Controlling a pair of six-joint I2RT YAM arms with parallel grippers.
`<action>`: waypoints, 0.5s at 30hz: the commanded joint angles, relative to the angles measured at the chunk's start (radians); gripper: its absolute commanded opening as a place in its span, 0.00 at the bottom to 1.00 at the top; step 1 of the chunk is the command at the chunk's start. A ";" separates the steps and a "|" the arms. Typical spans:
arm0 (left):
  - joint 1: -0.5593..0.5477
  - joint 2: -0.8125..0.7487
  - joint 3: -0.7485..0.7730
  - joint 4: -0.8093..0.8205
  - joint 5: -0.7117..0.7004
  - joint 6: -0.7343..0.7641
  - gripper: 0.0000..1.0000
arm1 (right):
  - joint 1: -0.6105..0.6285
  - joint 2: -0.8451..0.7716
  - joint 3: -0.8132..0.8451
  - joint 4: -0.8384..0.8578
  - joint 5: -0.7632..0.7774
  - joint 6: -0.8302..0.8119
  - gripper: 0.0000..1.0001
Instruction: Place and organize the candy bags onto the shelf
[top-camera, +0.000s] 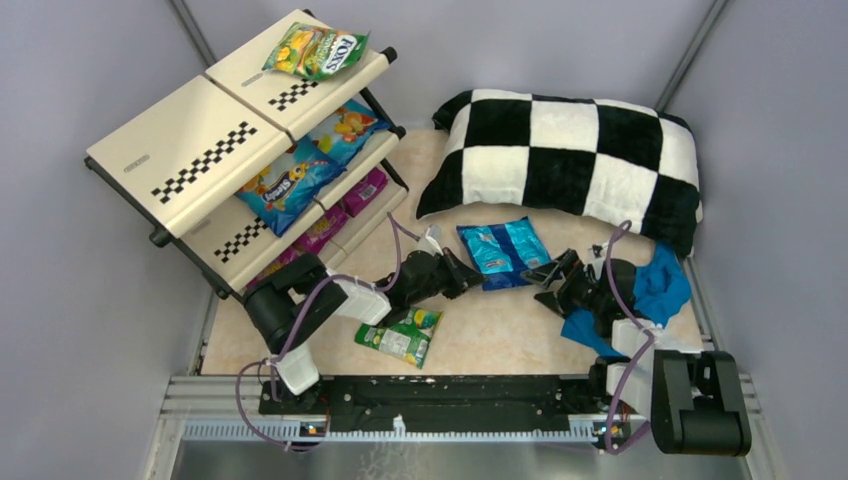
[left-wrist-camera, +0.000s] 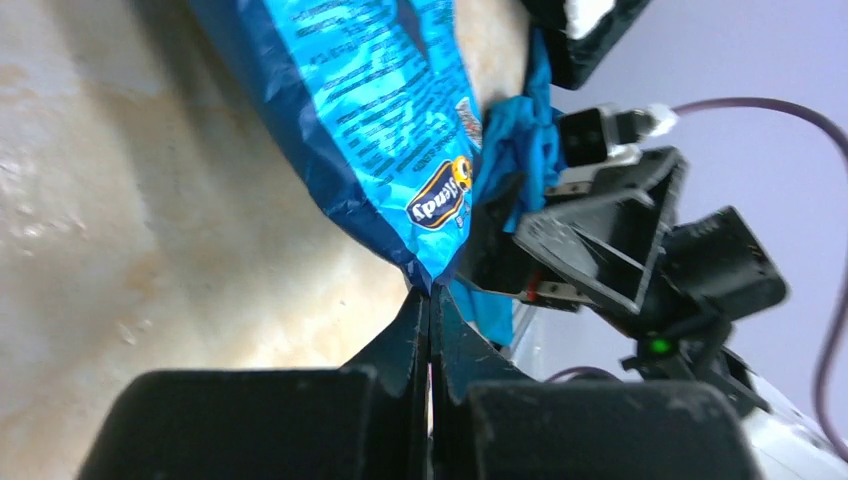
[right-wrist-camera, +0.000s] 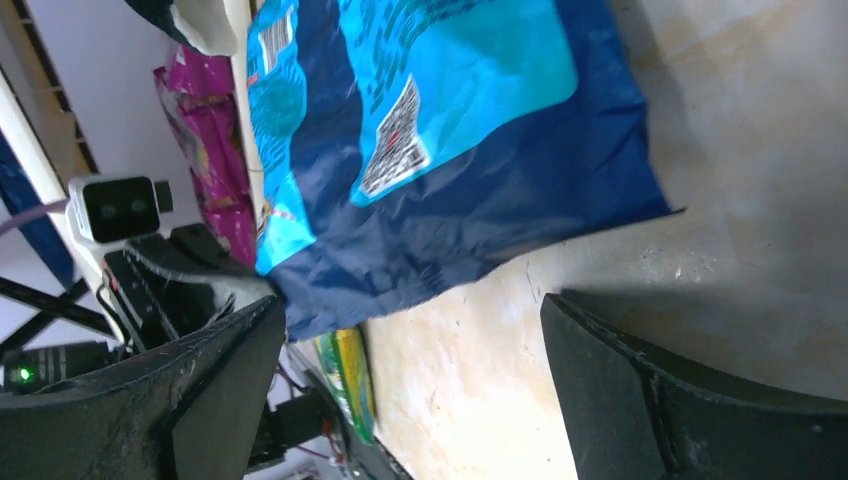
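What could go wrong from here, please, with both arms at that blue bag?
The left gripper pinches only the corner tip of the blue bag, so the bag may slip on lifting.
The right gripper is open at the bag's opposite edge; the two arms could collide.
The blue cloth lies against the right arm and might snag.

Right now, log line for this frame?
left gripper: shut at blue bag corner | right gripper: open, facing bag | green bag: on table | shelf: partly stocked

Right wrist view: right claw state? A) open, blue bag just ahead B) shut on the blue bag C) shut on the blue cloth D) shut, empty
A: the right claw stands wide open, bare table between its fingers, the blue bag just beyond their tips.
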 joint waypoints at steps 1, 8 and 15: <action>-0.024 -0.115 -0.034 0.163 0.004 -0.054 0.00 | -0.008 0.038 -0.036 0.236 0.012 0.202 0.99; -0.080 -0.112 -0.047 0.179 -0.008 -0.086 0.00 | 0.014 0.068 -0.027 0.349 0.151 0.350 0.98; -0.112 -0.093 -0.047 0.187 -0.018 -0.081 0.00 | 0.093 0.220 0.001 0.476 0.135 0.416 0.94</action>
